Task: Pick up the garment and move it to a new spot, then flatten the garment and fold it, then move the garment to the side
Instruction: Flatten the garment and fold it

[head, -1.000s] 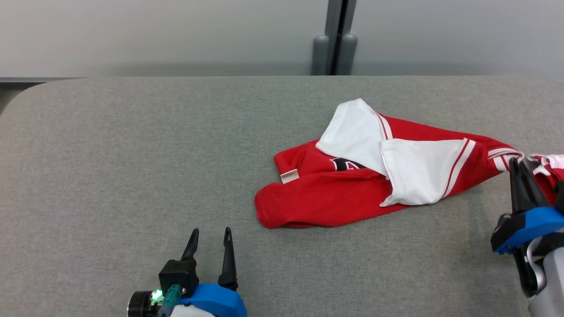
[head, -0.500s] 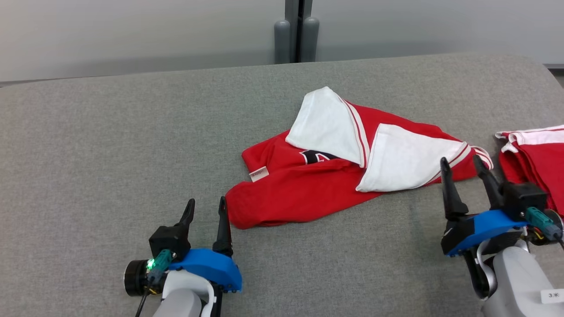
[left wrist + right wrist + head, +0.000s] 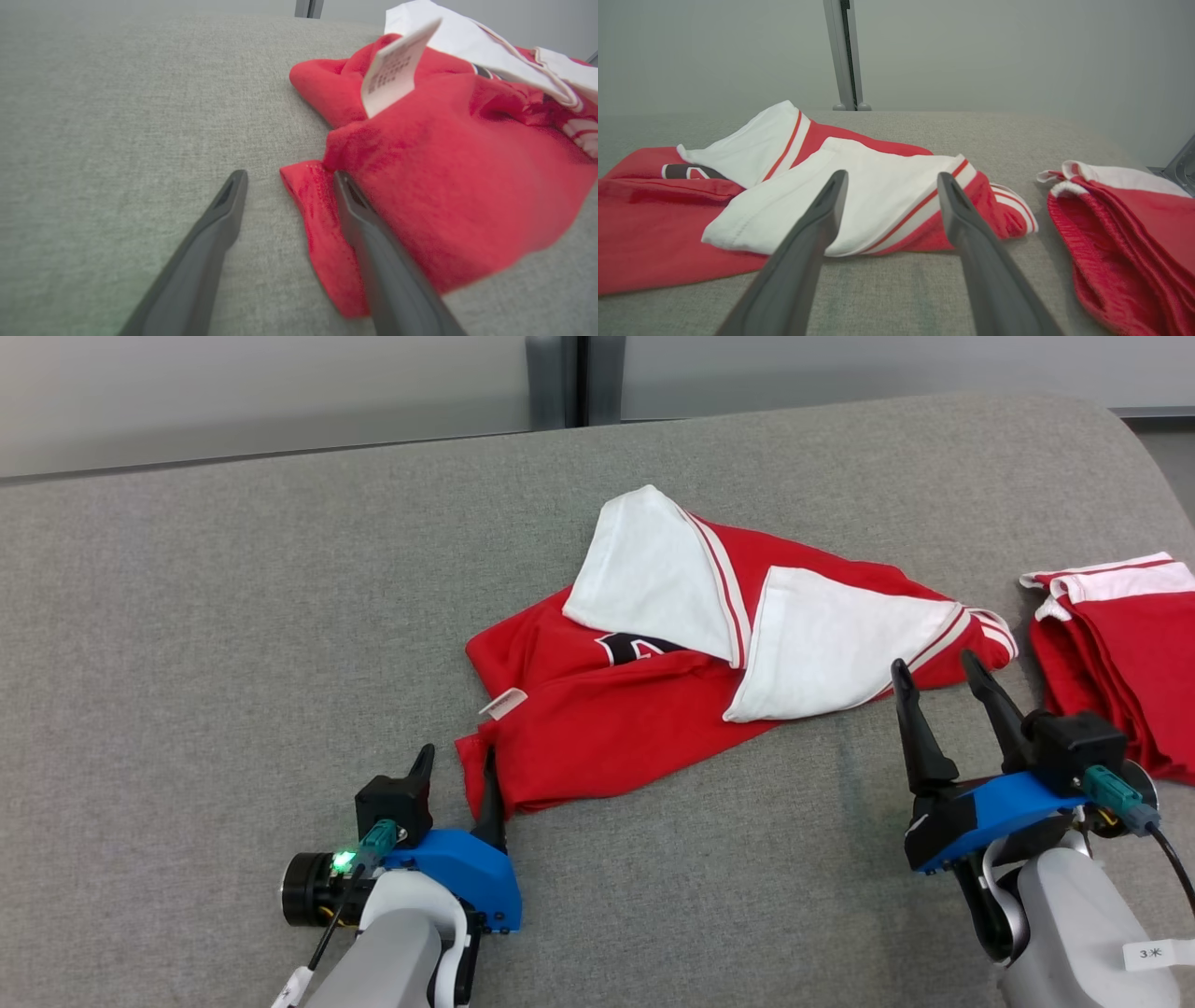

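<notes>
A crumpled red garment [image 3: 644,728] with white sleeves lies at the middle of the grey fabric table [image 3: 233,616]. My left gripper [image 3: 457,756] is open at its near left corner. In the left wrist view the garment's [image 3: 444,200] red hem corner lies between the fingers of the left gripper [image 3: 290,175], and a white label [image 3: 392,70] sticks up. My right gripper [image 3: 934,663] stands open just short of the garment's right end. In the right wrist view the right gripper [image 3: 893,175] holds nothing, with the garment's white sleeve [image 3: 761,140] ahead of it.
A second red garment with white trim [image 3: 1120,653] lies folded at the table's right edge, close to my right gripper, and appears in the right wrist view [image 3: 1134,224]. A grey wall with a post [image 3: 560,378] stands behind the table. The table's left half is bare.
The head camera has shifted, bringing the second garment into view. My right gripper has opened and moved left to the garment's right end. My left gripper has advanced to the garment's near corner.
</notes>
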